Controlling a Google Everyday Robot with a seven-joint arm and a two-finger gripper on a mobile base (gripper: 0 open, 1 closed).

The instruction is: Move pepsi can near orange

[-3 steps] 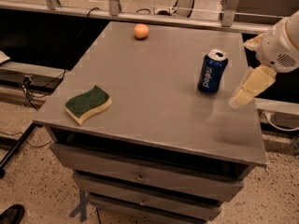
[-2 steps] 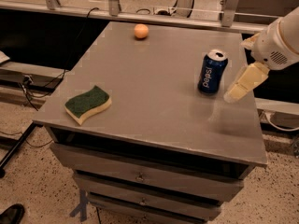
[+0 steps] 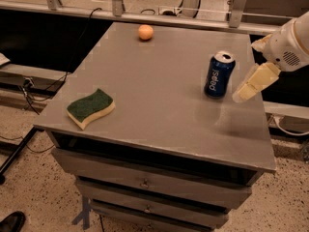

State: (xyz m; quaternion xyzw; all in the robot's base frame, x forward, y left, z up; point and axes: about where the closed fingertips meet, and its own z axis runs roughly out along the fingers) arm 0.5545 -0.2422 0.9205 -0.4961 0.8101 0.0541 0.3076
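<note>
The pepsi can [image 3: 218, 75], dark blue with white lettering and a silver top, stands upright on the right side of the grey table [image 3: 159, 100]. The orange [image 3: 145, 32], small and round, lies near the table's far edge, well to the left of and beyond the can. My gripper [image 3: 251, 83] hangs from the white arm at the right edge of the view. It is just right of the can, at about the can's height, and holds nothing. A narrow gap shows between it and the can.
A green-and-yellow sponge [image 3: 91, 108] lies near the table's front left corner. Drawers [image 3: 145, 182] sit under the tabletop. Metal rails and cables run behind the table. A shoe [image 3: 10, 222] shows on the floor at the bottom left.
My gripper has moved a little left, closer to the right side of the pepsi can. The can, the orange and the sponge have not moved.
</note>
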